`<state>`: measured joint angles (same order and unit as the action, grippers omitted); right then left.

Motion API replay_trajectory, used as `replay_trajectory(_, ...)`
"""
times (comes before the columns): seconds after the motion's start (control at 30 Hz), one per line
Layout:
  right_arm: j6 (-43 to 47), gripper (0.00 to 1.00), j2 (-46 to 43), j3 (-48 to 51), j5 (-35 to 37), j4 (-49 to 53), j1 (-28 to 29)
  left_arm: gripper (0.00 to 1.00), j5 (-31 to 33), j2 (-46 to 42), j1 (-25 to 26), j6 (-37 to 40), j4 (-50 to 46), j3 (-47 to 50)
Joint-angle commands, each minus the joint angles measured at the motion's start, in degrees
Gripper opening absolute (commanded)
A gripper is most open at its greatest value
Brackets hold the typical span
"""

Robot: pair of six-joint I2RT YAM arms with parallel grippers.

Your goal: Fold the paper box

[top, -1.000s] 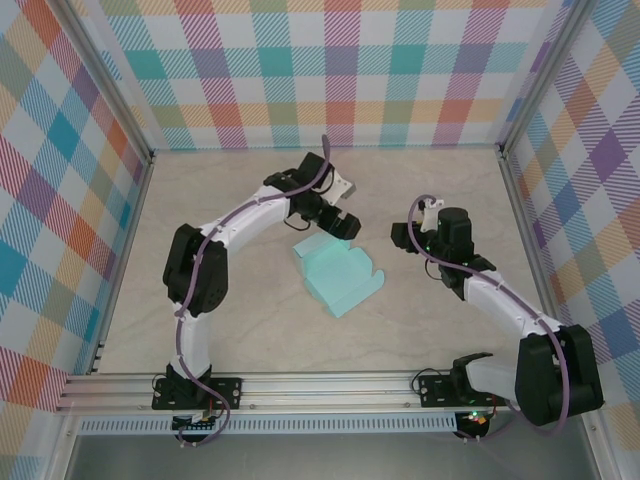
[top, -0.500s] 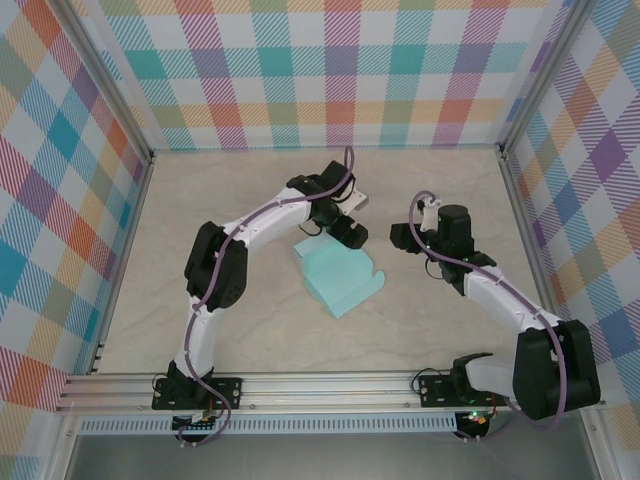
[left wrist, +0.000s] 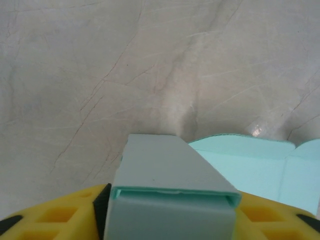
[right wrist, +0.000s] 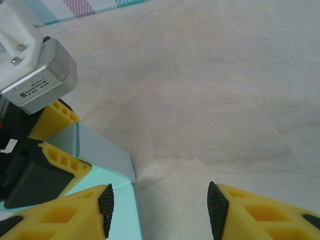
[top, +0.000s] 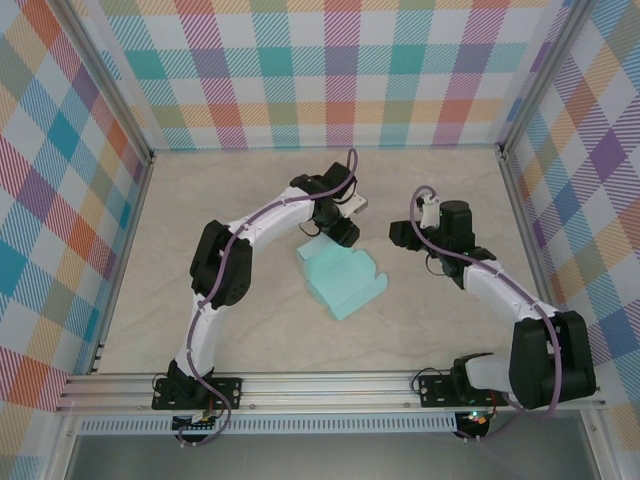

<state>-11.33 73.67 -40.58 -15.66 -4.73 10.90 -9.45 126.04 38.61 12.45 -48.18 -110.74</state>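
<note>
Plaid panels in pink, teal and orange wall in three sides of a pale, marble-veined tabletop, with an aluminium rail along the near edge where both arms are bolted. From that rail the left arm reaches up and inward to the middle of the table, and the right arm bends in from the right side.

Between their ends lies the paper box, a mint-turquoise card shape flat on the table near the centre, turned at an angle to the rail. The left gripper sits at its far left corner. In the left wrist view a raised, doubled-over flap of the box fills the space between the yellow fingers, which press on it from both sides.

The right gripper hangs just beside the box's far right edge. Its yellow fingers stand roughly half apart, with bare table between them. From there the pinched flap shows beneath a grey labelled module.
</note>
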Motion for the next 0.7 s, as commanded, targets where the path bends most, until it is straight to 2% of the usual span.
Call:
replay_trajectory(0.0,5.31,0.54,2.73,-3.66,-9.25,1.53,-2.12,0.5,-2.57,-2.21,0.5,2.47,-1.85,-1.35)
replay_trajectory(0.13,9.05,0.54,6.97,-7.11,-11.22,3.58,-2.98,0.51,-5.04,-3.63,-0.28,3.57,-1.59,-1.66)
replay_trajectory(0.27,10.2,0.54,8.51,-8.64,-8.52,4.4,-3.84,0.84,-6.13,-3.19,-0.48,1.61,-1.0,-1.59)
replay_trajectory(0.3,10.02,0.54,8.43,-8.64,-8.51,4.25,-4.2,0.99,-6.9,-3.08,-0.53,0.54,-0.31,-1.31)
replay_trajectory(0.5,9.83,0.54,6.91,-7.62,-8.24,5.32,-5.44,1.0,-7.04,-1.43,-0.47,-5.92,3.52,-1.54)
replay_trajectory(0.63,9.75,0.53,5.84,-6.25,-8.33,5.83,-5.95,0.99,-6.86,1.31,-0.47,-5.74,1.04,-4.13)
replay_trajectory(0.67,9.67,0.53,5.63,-6.01,-8.32,5.79,-6.14,0.91,-6.77,1.72,-0.47,-5.26,0.5,-4.26)
